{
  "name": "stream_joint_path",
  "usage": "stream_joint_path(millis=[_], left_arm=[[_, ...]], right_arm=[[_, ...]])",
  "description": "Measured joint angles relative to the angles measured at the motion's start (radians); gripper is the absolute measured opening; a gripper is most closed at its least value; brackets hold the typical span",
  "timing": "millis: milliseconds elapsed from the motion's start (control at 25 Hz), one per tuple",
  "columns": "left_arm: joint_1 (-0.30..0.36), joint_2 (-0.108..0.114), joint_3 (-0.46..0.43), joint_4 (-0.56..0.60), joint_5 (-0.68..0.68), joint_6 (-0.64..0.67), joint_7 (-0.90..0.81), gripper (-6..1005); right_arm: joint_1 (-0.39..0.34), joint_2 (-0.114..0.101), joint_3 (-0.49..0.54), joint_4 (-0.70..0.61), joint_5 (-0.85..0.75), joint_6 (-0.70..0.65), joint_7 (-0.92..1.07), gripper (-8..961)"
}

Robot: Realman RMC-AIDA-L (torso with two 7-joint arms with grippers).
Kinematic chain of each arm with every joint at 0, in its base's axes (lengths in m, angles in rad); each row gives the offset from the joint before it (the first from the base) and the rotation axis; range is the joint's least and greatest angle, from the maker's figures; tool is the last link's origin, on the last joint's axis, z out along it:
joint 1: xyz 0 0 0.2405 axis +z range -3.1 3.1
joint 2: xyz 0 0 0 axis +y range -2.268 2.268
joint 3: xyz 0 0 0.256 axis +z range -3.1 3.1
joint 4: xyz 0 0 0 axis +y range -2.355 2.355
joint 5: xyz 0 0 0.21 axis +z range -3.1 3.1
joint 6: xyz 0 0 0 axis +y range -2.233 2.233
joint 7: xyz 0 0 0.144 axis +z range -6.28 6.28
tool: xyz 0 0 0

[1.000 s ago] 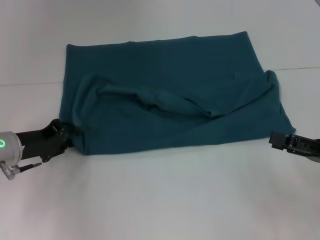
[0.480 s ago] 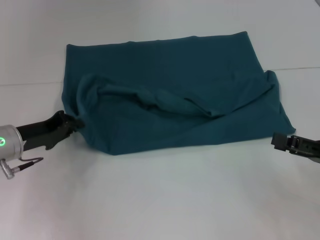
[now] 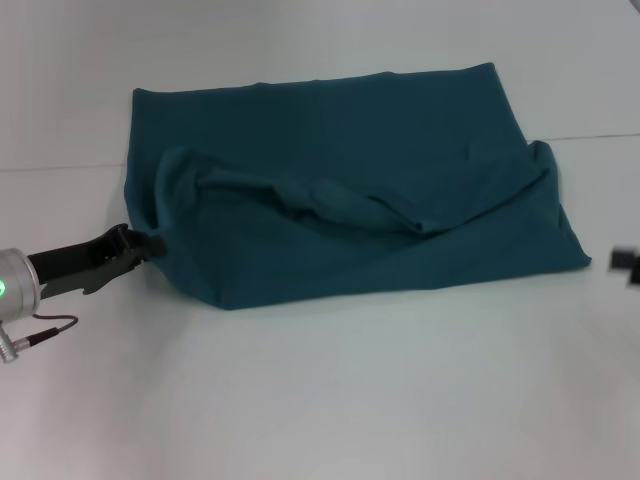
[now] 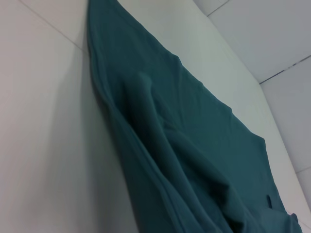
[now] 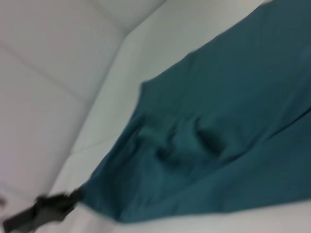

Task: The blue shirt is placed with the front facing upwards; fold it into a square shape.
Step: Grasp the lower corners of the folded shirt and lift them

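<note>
I count one garment, two grippers and one table. There are no containers here.

Starting at my left, the left gripper (image 3: 150, 243) lies low over the table (image 3: 320, 400), its dark fingers reaching toward the left edge of the blue shirt (image 3: 340, 190). The tips sit right at a small tongue of fabric on that edge, and the jaws look closed on it; the right wrist view shows the same thing, the left gripper (image 5: 77, 195) meeting the corner of the shirt (image 5: 218, 136).

The shirt lies in the middle of the table, folded over itself into a wide rough rectangle. No lettering or collar shows. A loose ridge of bunched cloth runs across the middle from the left side toward the right. In the left wrist view the shirt (image 4: 184, 145) shows stacked layers along its left edge with soft wrinkles. The far edge is fairly straight; the near edge slants, drawn in toward the right and reaching nearer me on the left.

On my right, the right gripper (image 3: 625, 263) is only a dark sliver at the frame edge, just beside the shirt's right corner and apart from it; I cannot tell how its fingers stand.

Bare table lies open all around, widest on the near side.
</note>
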Motion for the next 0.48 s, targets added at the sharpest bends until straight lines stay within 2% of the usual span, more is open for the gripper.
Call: stream_joint_path(millis=[160,280,400,480], left_arm=[[-0.007,-0.003,0.000,0.000,-0.004,-0.005,-0.005,55],[-0.012,-0.005,0.001,0.000,-0.004,-0.007,-0.007,56],[-0.018,-0.005,0.001,0.000,-0.004,-0.007,-0.010,57],[-0.020,-0.005,0.001,-0.002,-0.004,-0.007,-0.010,58]], right_arm=[[0.031,-0.040,0.032,-0.095,-0.050,0.018,0.160,925],[0.079,-0.056,0.054,-0.143,-0.190,0.058,0.263,925],[0.137,-0.059,0.073,-0.156,-0.344,0.100,0.275,925],[0.174,-0.050,0.071,-0.148,-0.401,0.118,0.248,925]])
